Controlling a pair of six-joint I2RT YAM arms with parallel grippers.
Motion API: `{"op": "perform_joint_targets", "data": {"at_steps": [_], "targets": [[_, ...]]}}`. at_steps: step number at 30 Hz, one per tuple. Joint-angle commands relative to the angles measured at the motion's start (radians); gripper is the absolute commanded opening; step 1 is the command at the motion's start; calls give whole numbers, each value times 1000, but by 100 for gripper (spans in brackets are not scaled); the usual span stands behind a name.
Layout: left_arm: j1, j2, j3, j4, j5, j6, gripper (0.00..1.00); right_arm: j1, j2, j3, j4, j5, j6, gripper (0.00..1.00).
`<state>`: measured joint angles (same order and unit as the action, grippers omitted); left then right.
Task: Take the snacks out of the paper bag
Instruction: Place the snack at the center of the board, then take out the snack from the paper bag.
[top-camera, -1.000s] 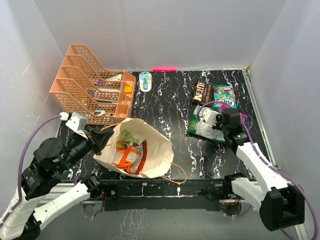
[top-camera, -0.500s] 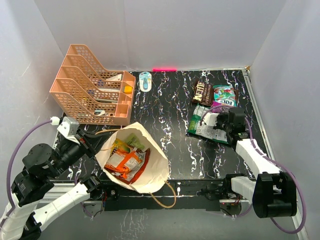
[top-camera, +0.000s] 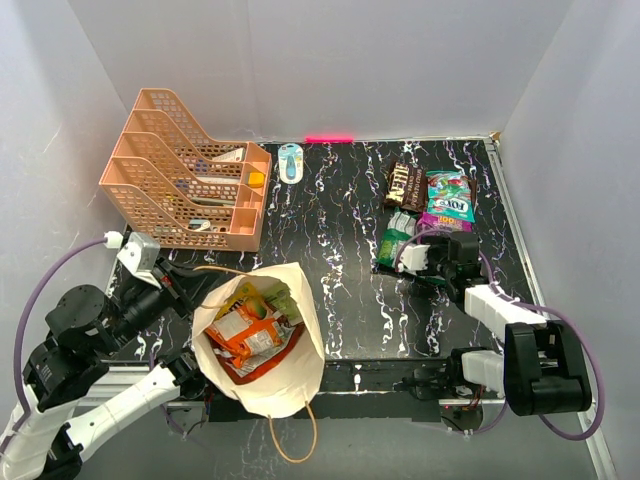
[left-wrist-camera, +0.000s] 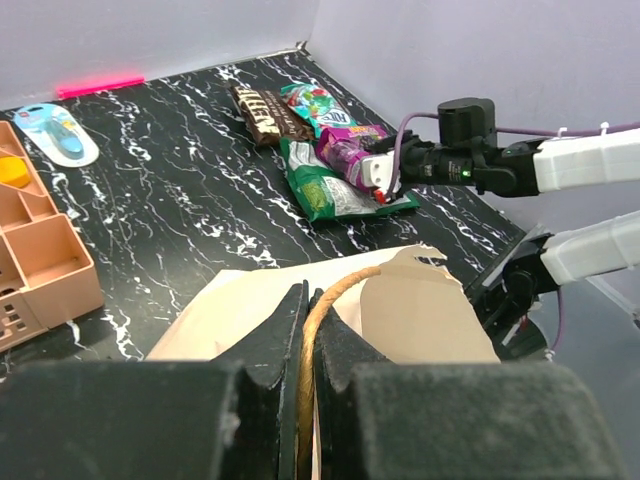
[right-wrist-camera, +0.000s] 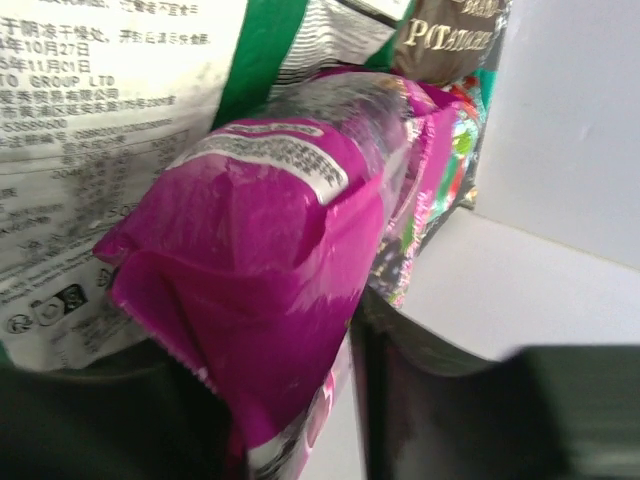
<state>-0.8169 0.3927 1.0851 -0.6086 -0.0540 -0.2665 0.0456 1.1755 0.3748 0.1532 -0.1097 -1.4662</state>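
Filling the right wrist view, a purple pouch (right-wrist-camera: 270, 250) sits between the right gripper's (top-camera: 415, 258) fingers; whether it is clamped cannot be told. At lower left overhead, the left gripper (left-wrist-camera: 305, 300) pinches the paper bag's (top-camera: 270, 395) cord handle (left-wrist-camera: 305, 400), with snacks (top-camera: 245, 335) half hidden inside. Black marbled table (top-camera: 340, 230), white walls (top-camera: 350, 60)

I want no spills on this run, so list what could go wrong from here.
1. The left gripper pinches only the thin brown cord handle of the large beige kraft paper bag, which stands at the black marbled table's near edge with orange-red foil packets inside; a pull could tip it off.
2. The purple-magenta foil pouch sits between the right gripper's fingers; backing away might drag it and the green packet beside it.
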Motion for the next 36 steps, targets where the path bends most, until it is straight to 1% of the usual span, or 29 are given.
{"op": "perform_joint_targets", "data": {"at_steps": [1, 3, 5, 7, 9, 10, 12, 14, 15, 17, 20, 22, 23, 24, 27, 28, 30, 32, 34, 36], "targets": [[2, 38, 8, 51, 39, -60, 2, 4, -24, -17, -92, -47, -18, 60], [2, 60, 3, 55, 4, -105, 2, 3, -68, -55, -188, -93, -7, 71], [4, 96, 14, 36, -47, -146, 2, 3, -141, -50, -265, -128, 16, 84], [3, 133, 27, 31, -62, -154, 2, 4, -228, -3, -369, -163, 27, 92], [3, 160, 36, 49, -60, -140, 2, 13, -302, 47, -487, -177, 38, 94], [3, 170, 38, 61, -67, -135, 2, 21, -338, 71, -539, -181, 61, 98], [3, 187, 38, 99, -82, -122, 3, 26, -400, 113, -639, -175, 122, 98], [2, 209, 43, 123, -100, -113, 3, 26, -483, 146, -685, -193, 201, 98], [3, 225, 47, 129, -116, -111, 3, 26, -520, 158, -690, -211, 257, 98], [3, 250, 58, 138, -155, -112, 3, 26, -573, 204, -674, -270, 431, 98], [3, 285, 79, 150, -205, -105, 3, 25, -600, 264, -567, -367, 753, 97], [2, 308, 94, 152, -254, -100, 2, 26, -570, 309, -507, -474, 942, 94], [2, 322, 102, 152, -280, -98, 2, 26, -540, 336, -487, -521, 1025, 94], [4, 336, 115, 157, -295, -84, 2, 27, -509, 361, -458, -560, 1102, 97], [3, 377, 159, 151, -358, -53, 2, 56, -426, 429, -362, -676, 1284, 98], [3, 385, 164, 150, -363, -52, 2, 83, -402, 451, -332, -702, 1334, 98], [2, 392, 158, 153, -341, -55, 2, 171, -363, 509, -300, -689, 1409, 98], [3, 393, 140, 151, -313, -83, 2, 297, -321, 572, -304, -612, 1455, 98], [3, 393, 124, 155, -294, -98, 2, 464, -279, 644, -320, -529, 1507, 98], [2, 399, 126, 159, -300, -111, 2, 592, -220, 706, -333, -458, 1599, 98]]}}
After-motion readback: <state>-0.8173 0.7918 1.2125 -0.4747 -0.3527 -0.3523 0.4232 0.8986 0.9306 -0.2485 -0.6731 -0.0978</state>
